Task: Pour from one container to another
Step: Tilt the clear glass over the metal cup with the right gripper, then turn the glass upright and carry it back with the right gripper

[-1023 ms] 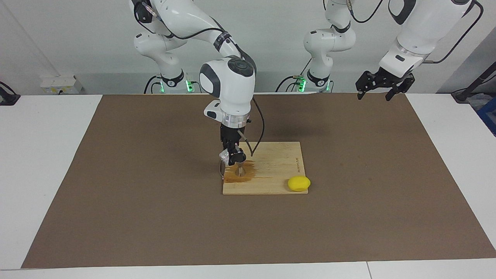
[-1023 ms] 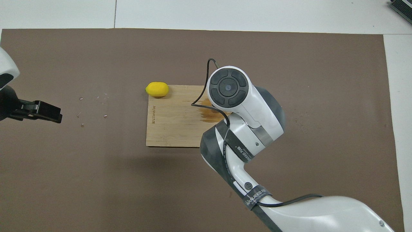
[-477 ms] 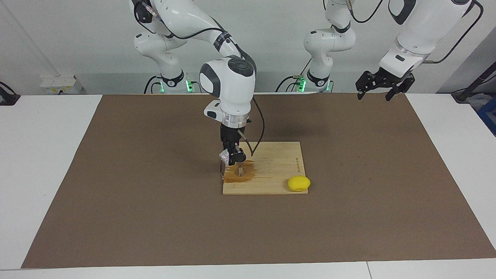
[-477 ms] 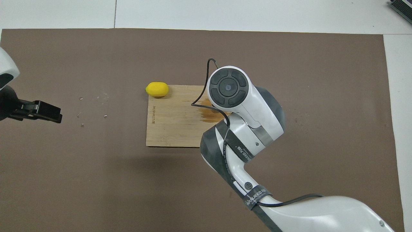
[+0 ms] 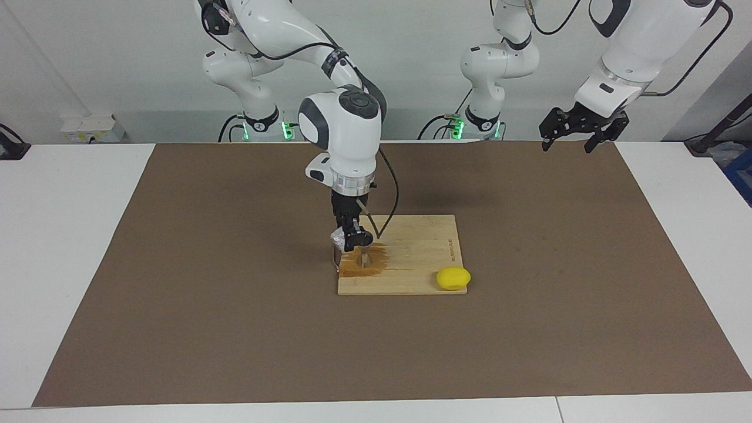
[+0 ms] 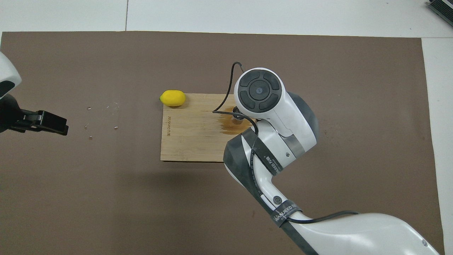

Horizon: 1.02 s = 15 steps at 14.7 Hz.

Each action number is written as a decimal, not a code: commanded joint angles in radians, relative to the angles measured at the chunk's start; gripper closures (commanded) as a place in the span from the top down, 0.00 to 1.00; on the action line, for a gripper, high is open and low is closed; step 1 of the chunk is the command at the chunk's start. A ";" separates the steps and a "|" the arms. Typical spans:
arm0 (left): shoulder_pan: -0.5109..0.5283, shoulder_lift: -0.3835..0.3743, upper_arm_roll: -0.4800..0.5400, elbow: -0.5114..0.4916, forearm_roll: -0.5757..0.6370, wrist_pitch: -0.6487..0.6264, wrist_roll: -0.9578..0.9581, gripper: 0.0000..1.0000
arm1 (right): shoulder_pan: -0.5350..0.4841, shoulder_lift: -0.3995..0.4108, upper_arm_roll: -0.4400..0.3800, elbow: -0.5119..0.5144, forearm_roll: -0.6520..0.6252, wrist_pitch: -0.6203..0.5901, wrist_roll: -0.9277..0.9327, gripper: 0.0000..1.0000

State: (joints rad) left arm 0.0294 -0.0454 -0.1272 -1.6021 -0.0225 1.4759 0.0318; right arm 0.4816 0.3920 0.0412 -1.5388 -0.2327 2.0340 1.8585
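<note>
A wooden cutting board (image 5: 405,255) lies on a brown mat (image 5: 235,329) that covers the middle of the white worktop (image 5: 64,235). The right pincer (image 5: 352,238) hangs over the board's corner toward the right arm's end of the table, pointing straight down, its fingertips closed on the small clear cup (image 5: 339,239), which is held tipped beside them above the board. Just beneath stands the steel jigger (image 5: 365,257), upright on the board in the middle of a brown wet stain (image 5: 365,267) that spreads over the wood around its foot. In the overhead view the right arm's white wrist housing (image 6: 269,106) covers the cup and the pincer altogether, and only a sliver of the jigger (image 6: 236,117) shows at its edge; a black cable (image 6: 226,95) loops out over the board beside it. A yellow lemon (image 5: 453,278) sits on the board's corner farthest from the robots, toward the left arm's end, well apart from the jigger. The left pincer (image 5: 583,130) waits in the air with its fingers spread wide and holding nothing, over the mat's edge at the left arm's end. A few small droplets (image 6: 102,118) dot the mat between the left pincer and the board
</note>
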 commanded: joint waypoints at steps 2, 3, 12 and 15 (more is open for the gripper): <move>-0.013 -0.024 0.011 -0.016 0.018 -0.011 0.002 1.00 | -0.027 0.010 0.006 0.023 0.085 0.005 0.013 0.00; -0.013 -0.024 0.011 -0.016 0.018 -0.011 0.002 1.00 | -0.037 0.010 0.008 0.023 0.098 0.015 0.013 0.00; -0.013 -0.024 0.011 -0.016 0.018 -0.011 0.000 1.00 | -0.072 0.010 0.008 0.023 0.229 0.025 0.011 0.00; -0.013 -0.024 0.011 -0.016 0.018 -0.011 0.002 1.00 | -0.110 0.011 0.008 0.020 0.314 0.026 -0.007 0.00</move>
State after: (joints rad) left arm 0.0294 -0.0454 -0.1272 -1.6021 -0.0225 1.4758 0.0318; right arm 0.4031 0.3921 0.0398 -1.5335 0.0245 2.0495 1.8585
